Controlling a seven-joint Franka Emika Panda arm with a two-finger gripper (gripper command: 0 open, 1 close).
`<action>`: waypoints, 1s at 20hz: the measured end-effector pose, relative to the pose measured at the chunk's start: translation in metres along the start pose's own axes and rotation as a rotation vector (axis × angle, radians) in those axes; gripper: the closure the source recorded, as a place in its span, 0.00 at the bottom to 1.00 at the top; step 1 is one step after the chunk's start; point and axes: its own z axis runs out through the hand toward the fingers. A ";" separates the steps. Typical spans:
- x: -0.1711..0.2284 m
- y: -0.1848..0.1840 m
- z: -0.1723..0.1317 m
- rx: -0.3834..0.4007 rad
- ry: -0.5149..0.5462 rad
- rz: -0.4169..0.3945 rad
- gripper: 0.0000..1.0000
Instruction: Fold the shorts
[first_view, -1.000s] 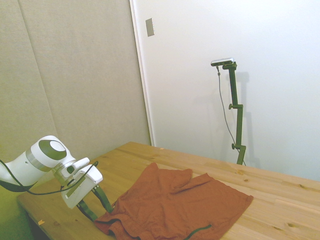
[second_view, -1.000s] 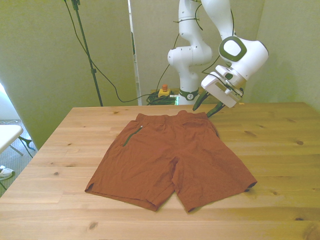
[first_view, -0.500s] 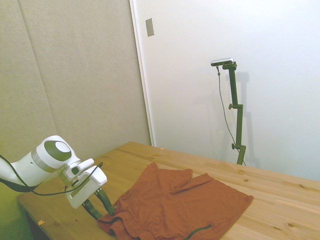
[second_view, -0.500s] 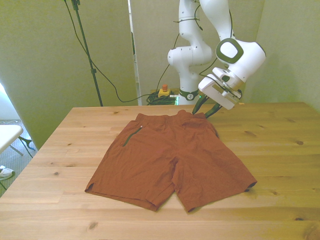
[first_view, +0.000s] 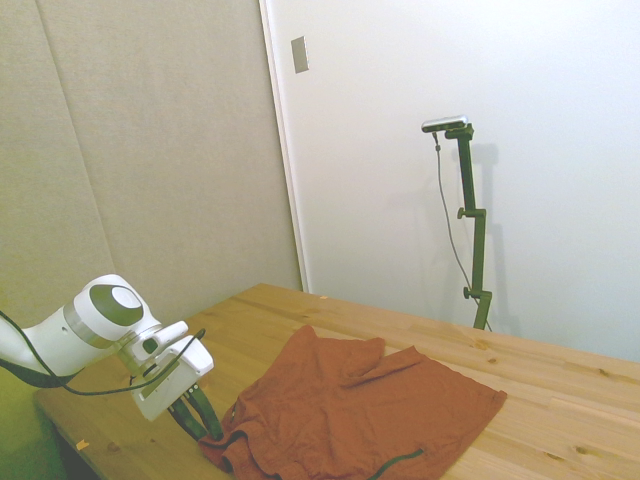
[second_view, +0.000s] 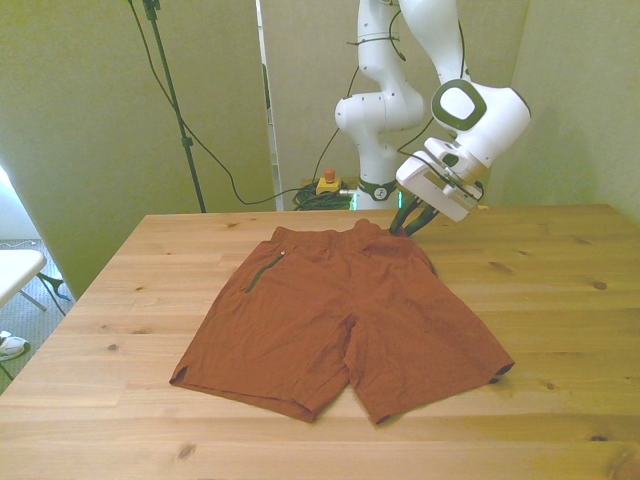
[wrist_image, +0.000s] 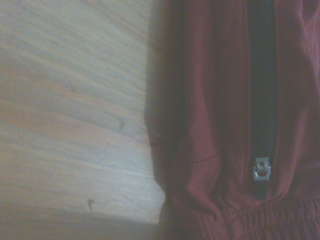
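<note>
Jaws nearly together at the waistband corner of the shorts (second_view: 340, 320), though whether cloth is pinched between them cannot be told.

The gripper (second_view: 408, 224) tilts down over the shorts' waistband end on the front view's right, its dark fingers (first_view: 200, 415) at the cloth's edge. The shorts lie spread flat on the wooden table (second_view: 560, 300), waistband toward the robot's base, legs away from it. In the wrist view, a dark zipper (wrist_image: 261, 100) with a metal pull (wrist_image: 260, 168) runs down the cloth beside bare wood.
</note>
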 end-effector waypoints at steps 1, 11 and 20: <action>0.000 0.000 0.000 0.000 0.000 0.001 1.00; 0.022 0.026 -0.027 0.077 0.025 0.110 1.00; 0.109 0.123 -0.040 0.230 -0.032 0.375 1.00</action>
